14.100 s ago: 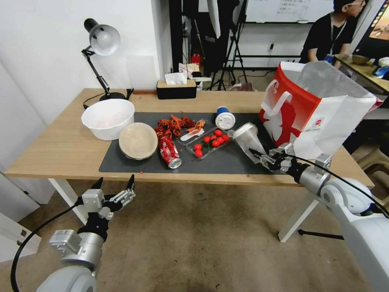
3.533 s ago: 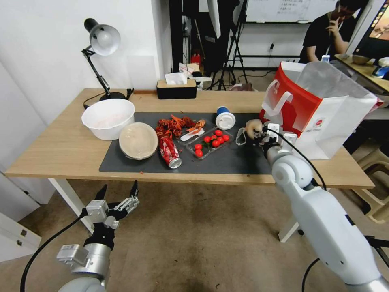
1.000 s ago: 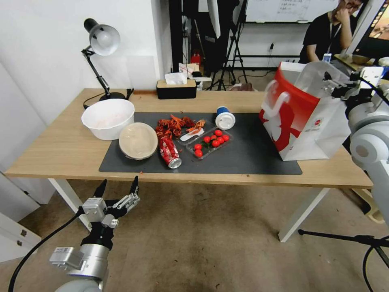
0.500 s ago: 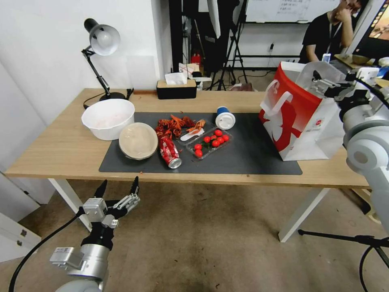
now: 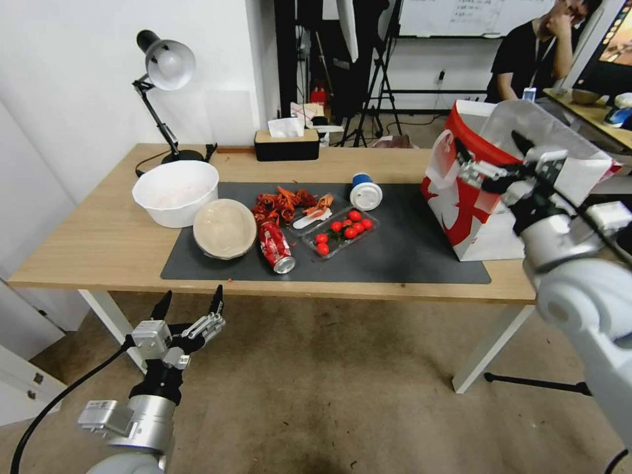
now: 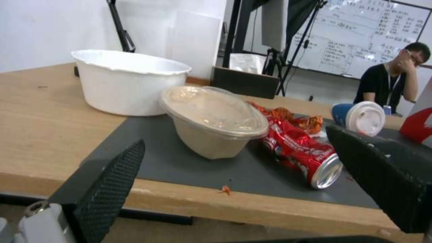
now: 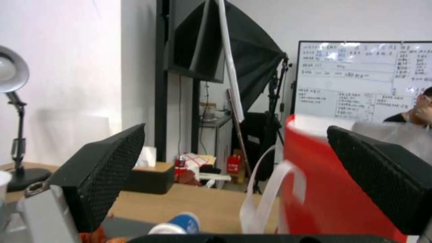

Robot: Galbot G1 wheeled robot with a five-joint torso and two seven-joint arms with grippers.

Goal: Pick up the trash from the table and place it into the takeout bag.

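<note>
On the table, the trash on the dark mat is a round beige bowl, a crushed red soda can beside it, and a blue-white lidded cup lying on its side. The takeout bag stands upright at the mat's right end, mouth open. My right gripper hovers open and empty in front of the bag's red side, near its handle. My left gripper waits open in front of the table's edge, facing the bowl and can.
A large white bowl stands left of the beige bowl. Red crayfish shells and a clear tray of cherry tomatoes lie mid-mat. A desk lamp and a tissue box sit along the far edge.
My right gripper, which earlier carried the clear cup from the mat up over the bag's mouth, has swung left to the front of the bag's rim, open and empty. The left arm stays put.
</note>
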